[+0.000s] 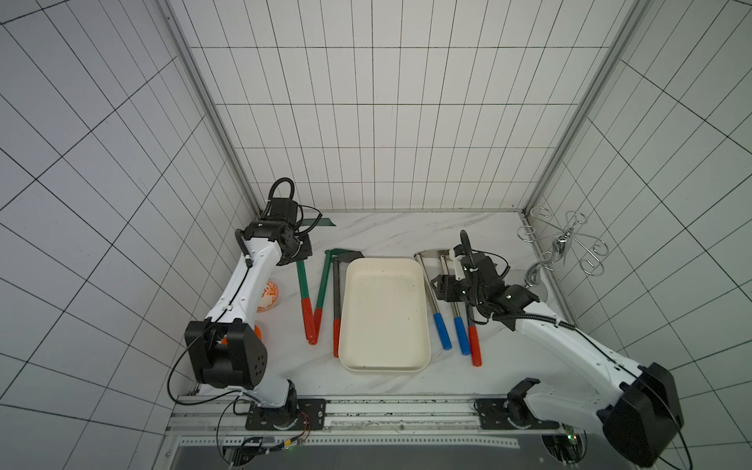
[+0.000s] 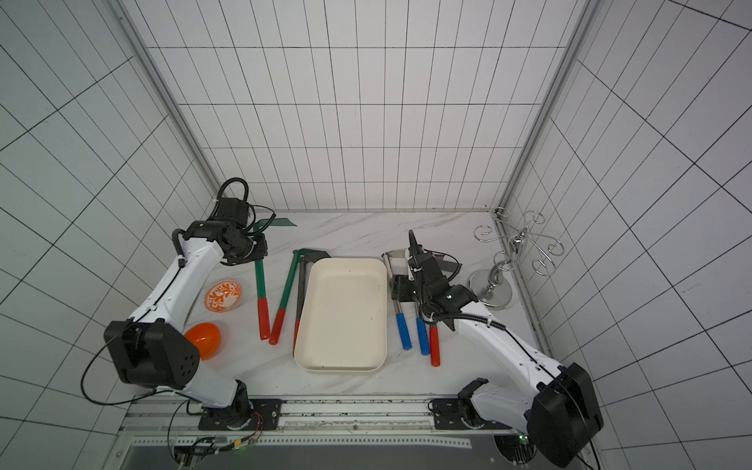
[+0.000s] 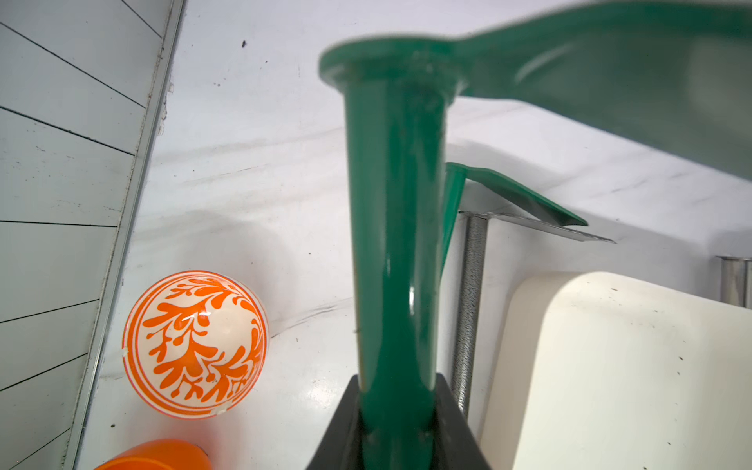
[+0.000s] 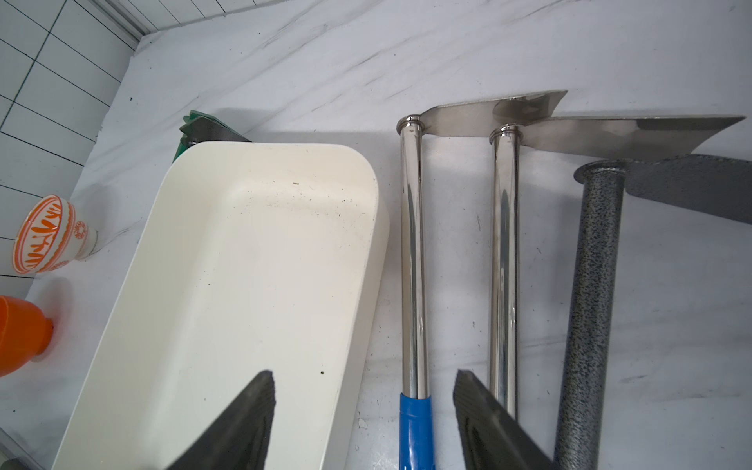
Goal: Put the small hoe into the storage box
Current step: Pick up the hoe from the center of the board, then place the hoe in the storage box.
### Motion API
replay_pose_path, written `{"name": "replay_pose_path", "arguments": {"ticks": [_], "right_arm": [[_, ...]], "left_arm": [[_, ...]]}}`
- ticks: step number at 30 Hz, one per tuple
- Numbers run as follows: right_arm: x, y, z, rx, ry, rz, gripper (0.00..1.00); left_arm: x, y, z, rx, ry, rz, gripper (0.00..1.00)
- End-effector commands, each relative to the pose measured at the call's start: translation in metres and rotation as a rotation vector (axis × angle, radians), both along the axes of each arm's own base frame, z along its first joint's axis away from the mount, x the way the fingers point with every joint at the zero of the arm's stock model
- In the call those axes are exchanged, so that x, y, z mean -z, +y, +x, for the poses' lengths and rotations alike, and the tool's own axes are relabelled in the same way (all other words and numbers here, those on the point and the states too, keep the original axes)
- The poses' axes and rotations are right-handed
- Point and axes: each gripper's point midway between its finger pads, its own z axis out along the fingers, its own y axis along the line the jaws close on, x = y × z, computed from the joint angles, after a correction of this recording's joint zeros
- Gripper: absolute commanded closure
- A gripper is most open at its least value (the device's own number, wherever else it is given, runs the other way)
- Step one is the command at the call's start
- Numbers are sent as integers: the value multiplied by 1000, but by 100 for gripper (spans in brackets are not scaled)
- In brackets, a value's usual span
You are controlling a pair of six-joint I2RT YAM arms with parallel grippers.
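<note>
marble worktop (image 1: 390, 232): left gripper (image 1: 300, 257) clenched on green hoe (image 1: 303, 285) near its head, left of box (image 1: 384, 260), apart from it, not in yet.
right gripper (image 4: 363, 376) spread wide above steel hoe (image 4: 413, 252) beside box's right wall, grasping nothing. green hoe looks stiff, head-heavy, paint likely slick; mid-shaft or red grip probably the surer hold. count: six hoes (two green, two steel, two grey hoes (image 1: 336, 293)), one box, one bowl (image 2: 223, 296), one cup (image 2: 203, 337), one rack (image 1: 563, 244).
</note>
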Motion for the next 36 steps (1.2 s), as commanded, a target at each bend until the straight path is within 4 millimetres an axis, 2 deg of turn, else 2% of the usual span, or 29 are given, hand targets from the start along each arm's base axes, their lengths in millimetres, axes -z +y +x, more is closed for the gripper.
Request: {"name": "replay_pose_path", "arguments": {"ticks": [1, 6, 11, 16, 20, 31, 36], "right_arm": [[4, -9, -5, 44, 19, -15, 30], [2, -18, -4, 85, 20, -40, 30], [1, -23, -6, 118, 28, -41, 30], [0, -26, -8, 125, 25, -40, 30], [-1, -27, -9, 128, 21, -40, 30], [7, -29, -11, 127, 38, -54, 29], [11, -29, -11, 124, 49, -57, 30]], "left_arm": [[-36, -35, -7, 25, -81, -9, 100], [-39, -95, -16, 105, -68, -42, 100], [-19, -149, -21, 173, 11, -68, 100], [-3, -182, -22, 193, 44, -56, 100], [16, -192, -20, 196, 70, -45, 100], [70, -193, -24, 198, 149, -20, 100], [88, -190, -27, 205, 176, 8, 100]]}}
